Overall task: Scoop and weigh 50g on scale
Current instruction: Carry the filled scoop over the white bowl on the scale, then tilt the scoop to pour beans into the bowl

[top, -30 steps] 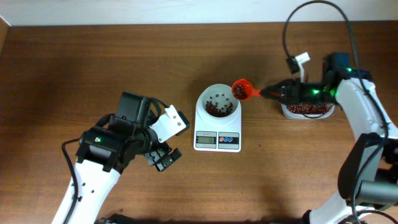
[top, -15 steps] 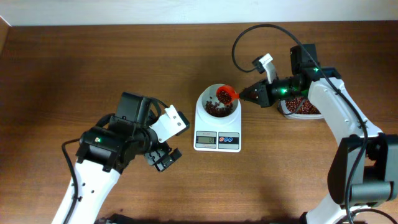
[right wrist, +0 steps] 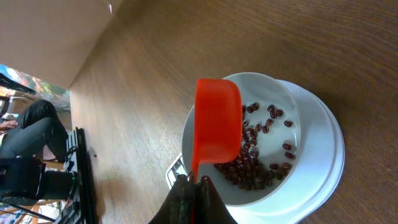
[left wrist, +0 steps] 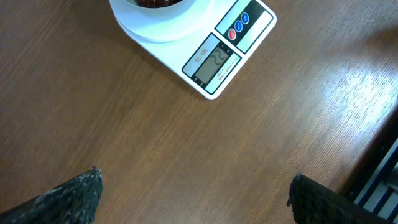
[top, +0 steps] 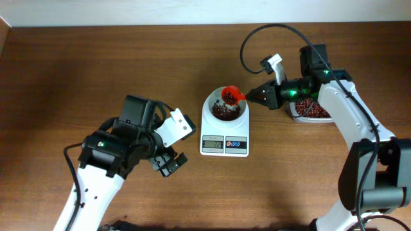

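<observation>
1. Hovering above the round white bowl [top: 216, 96] on the flat white scale [top: 225, 145], the glossy orange-red scoop [top: 230, 96] is clamped in the right gripper [top: 252, 97]; a second ago it hung outside the rim. The left gripper [top: 168, 163], unmoved, gapes empty.
2. Left wrist: the scale [left wrist: 205, 56] shows a grey display and round red and blue buttons on the wood-grain table [left wrist: 124, 124]; the dark fingers [left wrist: 68, 199] are spread wide.
3. Right wrist: the scoop [right wrist: 216, 127] tilts over small red-brown beans [right wrist: 249, 165] in the bowl [right wrist: 292, 118]

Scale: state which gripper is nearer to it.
Right. The right gripper, shut on the orange scoop, holds it over the scale's bowl; the left gripper hangs open, well off to the scale's other side.
</observation>
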`<state>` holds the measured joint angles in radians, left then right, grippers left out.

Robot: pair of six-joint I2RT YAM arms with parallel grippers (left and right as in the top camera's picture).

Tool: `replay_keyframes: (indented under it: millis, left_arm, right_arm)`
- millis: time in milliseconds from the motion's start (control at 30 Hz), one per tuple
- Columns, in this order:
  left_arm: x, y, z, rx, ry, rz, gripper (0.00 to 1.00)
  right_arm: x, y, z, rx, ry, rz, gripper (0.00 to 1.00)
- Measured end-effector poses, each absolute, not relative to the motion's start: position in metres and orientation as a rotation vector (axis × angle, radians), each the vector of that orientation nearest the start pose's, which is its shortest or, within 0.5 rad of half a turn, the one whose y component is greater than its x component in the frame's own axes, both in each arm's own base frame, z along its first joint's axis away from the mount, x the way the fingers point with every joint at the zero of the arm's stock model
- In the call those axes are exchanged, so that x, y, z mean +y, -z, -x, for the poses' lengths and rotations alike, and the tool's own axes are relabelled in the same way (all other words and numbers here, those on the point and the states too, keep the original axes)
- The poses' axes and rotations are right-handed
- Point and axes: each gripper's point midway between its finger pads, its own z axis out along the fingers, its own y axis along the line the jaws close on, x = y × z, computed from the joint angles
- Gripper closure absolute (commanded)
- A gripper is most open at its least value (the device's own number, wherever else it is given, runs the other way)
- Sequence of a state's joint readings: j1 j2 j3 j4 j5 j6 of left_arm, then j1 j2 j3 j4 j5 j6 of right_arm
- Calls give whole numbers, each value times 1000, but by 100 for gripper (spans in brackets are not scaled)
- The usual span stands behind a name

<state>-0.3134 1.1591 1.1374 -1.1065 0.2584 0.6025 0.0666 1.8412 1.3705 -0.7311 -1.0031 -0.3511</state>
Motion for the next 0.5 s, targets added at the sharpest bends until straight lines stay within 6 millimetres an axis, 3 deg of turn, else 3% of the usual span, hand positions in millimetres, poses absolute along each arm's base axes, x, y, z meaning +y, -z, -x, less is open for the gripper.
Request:
replay_keyframes:
  millis: [233,367,500]
  left_arm:
    - [-123,-193,-237,2349,256,-1244,1]
    - [-123,-193,-237,2349,256,-1244,1]
    - [-123,-193,-237,2349,256,-1244,1]
  right_arm:
    - [172,-154,-373,2319,-1297,698,96]
    - [178,-165,-369,2258,-1381,707,96]
    - [171,-154,-379,2337,-1283,653,96]
